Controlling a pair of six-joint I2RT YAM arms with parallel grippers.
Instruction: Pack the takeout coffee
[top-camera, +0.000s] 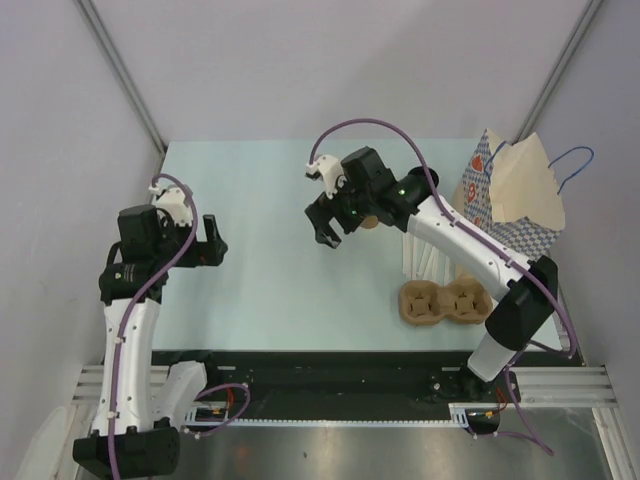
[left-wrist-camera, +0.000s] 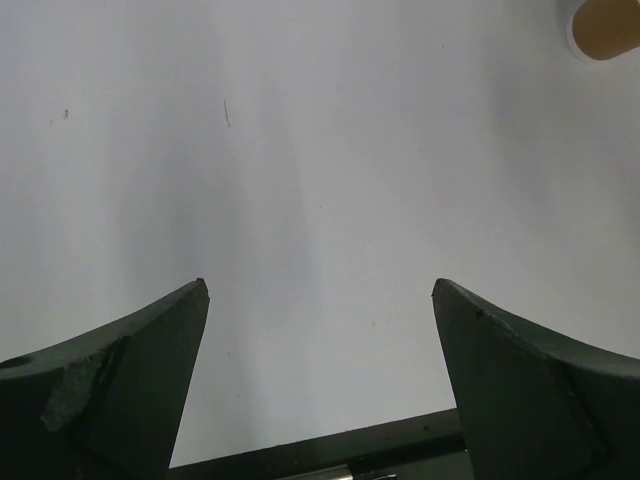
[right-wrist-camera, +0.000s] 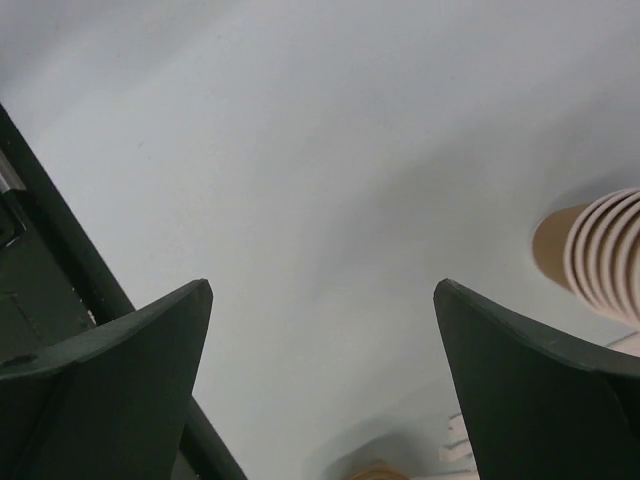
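Note:
The lidded takeout coffee is out of view in every frame. My right gripper (top-camera: 325, 232) hangs open and empty over the middle of the table; in its wrist view (right-wrist-camera: 322, 288) only bare table lies between the fingers. A stack of lidless tan cups (right-wrist-camera: 598, 252) lies to its right, mostly hidden under the right arm in the top view (top-camera: 372, 219). My left gripper (top-camera: 214, 245) is open and empty at the left side of the table, with bare table between its fingers (left-wrist-camera: 320, 290). A tan cup edge (left-wrist-camera: 606, 26) shows far off in the left wrist view.
A brown cardboard cup carrier (top-camera: 441, 303) sits at the front right. A patterned paper bag (top-camera: 520, 190) with a blue handle stands open at the back right. White paper-wrapped items (top-camera: 418, 255) lie between the bag and the carrier. The table's black front edge (right-wrist-camera: 60, 260) is close.

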